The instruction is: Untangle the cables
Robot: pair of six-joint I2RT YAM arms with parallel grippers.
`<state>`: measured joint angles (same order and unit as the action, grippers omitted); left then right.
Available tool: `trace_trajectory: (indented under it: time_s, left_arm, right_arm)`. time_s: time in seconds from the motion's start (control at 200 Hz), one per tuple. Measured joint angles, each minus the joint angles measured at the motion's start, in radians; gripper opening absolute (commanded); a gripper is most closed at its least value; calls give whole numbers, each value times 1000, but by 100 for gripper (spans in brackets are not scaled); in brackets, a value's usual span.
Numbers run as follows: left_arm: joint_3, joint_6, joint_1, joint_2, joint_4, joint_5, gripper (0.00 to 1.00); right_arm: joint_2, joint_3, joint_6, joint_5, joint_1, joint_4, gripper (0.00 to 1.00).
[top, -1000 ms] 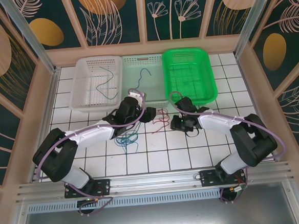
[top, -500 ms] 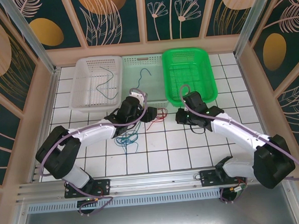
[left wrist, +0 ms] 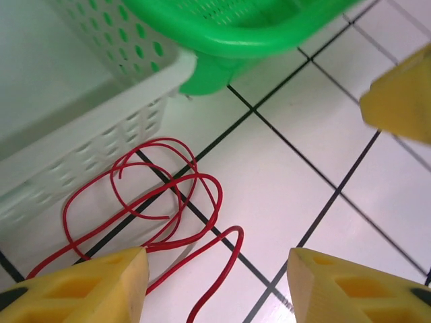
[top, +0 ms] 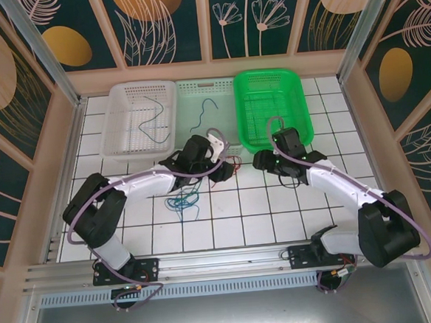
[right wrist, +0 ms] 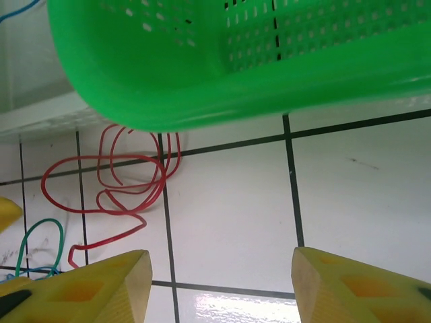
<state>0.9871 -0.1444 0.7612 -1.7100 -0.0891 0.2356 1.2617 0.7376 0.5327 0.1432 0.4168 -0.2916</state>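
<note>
On the tiled counter (top: pixel 293 215), just in front of the baskets, the red cable (left wrist: pixel 168 202) lies in loose loops. Its far loops sit close against the wall of the middle basket (left wrist: pixel 81 134), near the corner of the green basket (left wrist: pixel 236 27). My left pincer (left wrist: pixel 215 296) hangs over it with fingers spread and nothing between them. The cable's tail runs just past one fingertip, and I cannot tell whether it touches.

My right pincer (right wrist: pixel 219 289) is spread as well, gripping nothing. It is low beside the green basket's rim, with bare tile under it and the red loops off to its left. From above I see the two pincers facing each other, near but apart, the red cable at the left pincer's tip.

A tangle of teal and blue cables (top: pixel 183 201) lies on the counter beside the left arm, apart from the red one. A single blue cable (top: pixel 208 110) lies in the middle basket. A dark cable (top: pixel 149 118) lies in the white basket (top: pixel 116 109).
</note>
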Motion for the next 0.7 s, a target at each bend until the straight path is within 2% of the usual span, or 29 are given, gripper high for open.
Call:
trace_trajectory:
  time_s: [0.235,0.48,0.576,0.701]
  left_arm:
    - [52,168,4,-64,145,-5,56]
    - [55,224,4,-98,215,-21,50]
    - [71,229,4,-125,225,-27,39]
    - [90,229,4,-156,227,-26,16]
  right_arm:
    - [0,-16,-2,26,-15,20,60]
    - [0,-32,-3,40,-36,21,61]
    - [0,-32,-3,42,-39,23,61]
    - [0,-32,-3,41,-39,23,62]
